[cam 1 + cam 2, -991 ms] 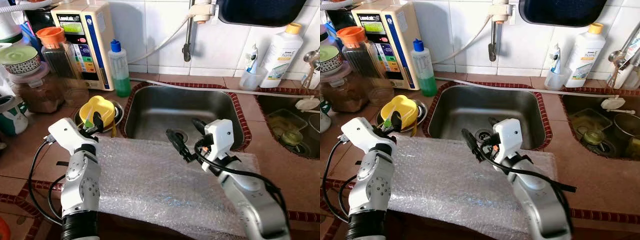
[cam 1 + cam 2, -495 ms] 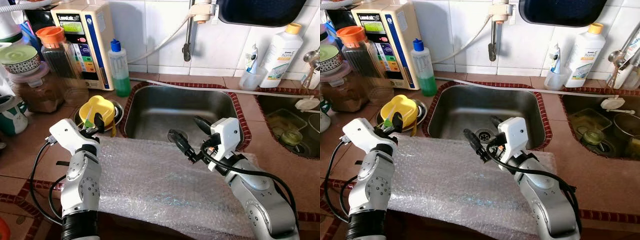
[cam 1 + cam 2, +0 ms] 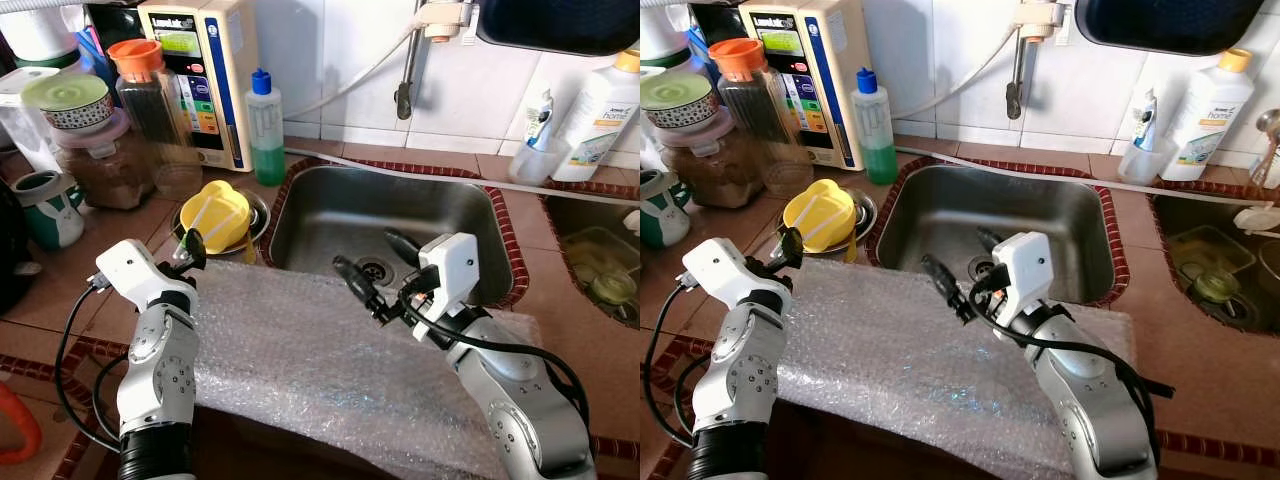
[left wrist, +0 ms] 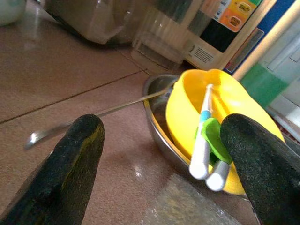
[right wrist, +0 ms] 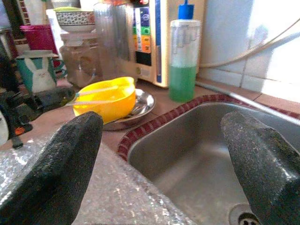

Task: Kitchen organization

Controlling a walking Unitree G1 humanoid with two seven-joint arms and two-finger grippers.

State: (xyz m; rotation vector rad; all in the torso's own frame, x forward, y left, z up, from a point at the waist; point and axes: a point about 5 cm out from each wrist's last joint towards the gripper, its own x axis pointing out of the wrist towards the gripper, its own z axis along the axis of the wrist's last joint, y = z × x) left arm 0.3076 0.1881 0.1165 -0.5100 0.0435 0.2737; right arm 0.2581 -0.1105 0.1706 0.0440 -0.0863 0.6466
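Bubble wrap point(image 3: 320, 350) covers the bench's front edge, its near end cut off. Both hands, left hand point(image 3: 190, 253) and right hand point(image 3: 375, 270), are spread apart, empty. The white bottle point(image 3: 603, 118) reads "home".

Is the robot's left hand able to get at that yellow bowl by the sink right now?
Probably yes. The left hand is open and points at the yellow bowl close ahead, with only toothbrush handles between them; two toothbrushes lie across the bowl.

Left gripper point(image 3: 190, 252) jaws spread; right gripper point(image 3: 372, 268) likewise — both raised.
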